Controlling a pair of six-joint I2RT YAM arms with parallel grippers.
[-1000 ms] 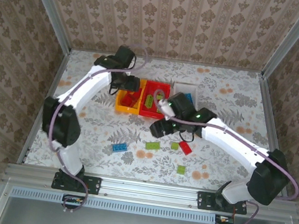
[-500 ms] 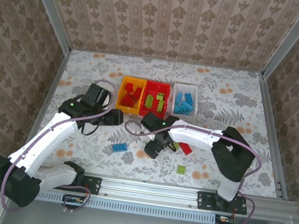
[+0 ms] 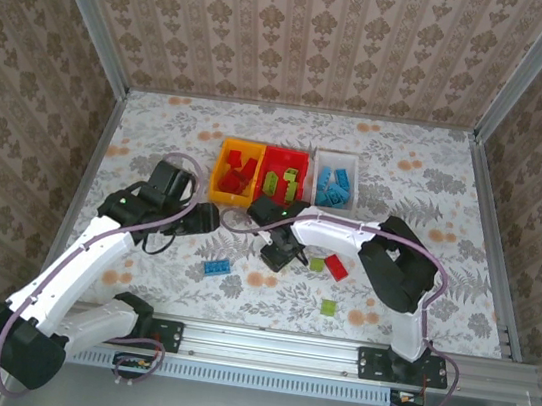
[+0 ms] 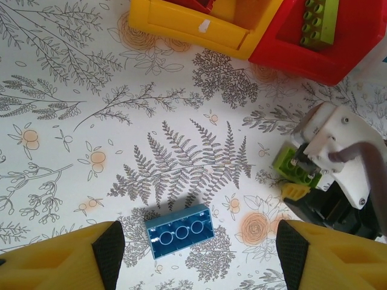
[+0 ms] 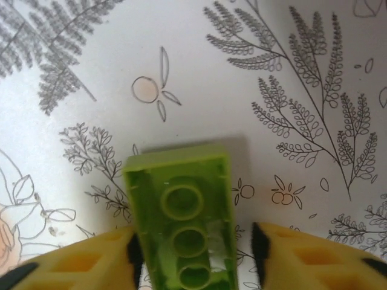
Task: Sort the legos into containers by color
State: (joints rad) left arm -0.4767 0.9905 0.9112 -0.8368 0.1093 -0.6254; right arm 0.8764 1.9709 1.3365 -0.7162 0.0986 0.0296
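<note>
1. I see the left tool [image 4: 199, 252] well above the flowery worktop [image 3: 415, 183]. Its two yellow fingers are wide apart and hold nothing.
2. A blue brick [image 4: 179, 231] lies flat on the worktop, studs down, between those fingers and a bit in front of them. Nothing touches it.
3. The right tool [image 5: 193, 254] is down by a long green brick [image 5: 181, 211]. The brick is upside down, so I can see its hollow rings.
4. The right tool's fingers stand apart, one on each side of that green brick. One pad is right against it. On the other side I see a strip of worktop between pad and brick, so it is not clamped.
5. Three bins sit in a row, touching, farther back on the worktop: the yellow bin [image 3: 220, 181], the red bin [image 3: 269, 206] in the middle and the white bin [image 3: 338, 155].
6. The yellow bin holds red bricks [image 3: 242, 172], the red bin holds green bricks [image 3: 286, 179], and the white bin holds blue bricks [image 3: 332, 183].
7. Loose on the worktop near the right tool are a small green brick [image 3: 317, 264] and a red brick [image 3: 336, 267], just beside each other.
8. One more green square brick [image 3: 329, 308] lies closer to the arm bases, apart from the others.
</note>
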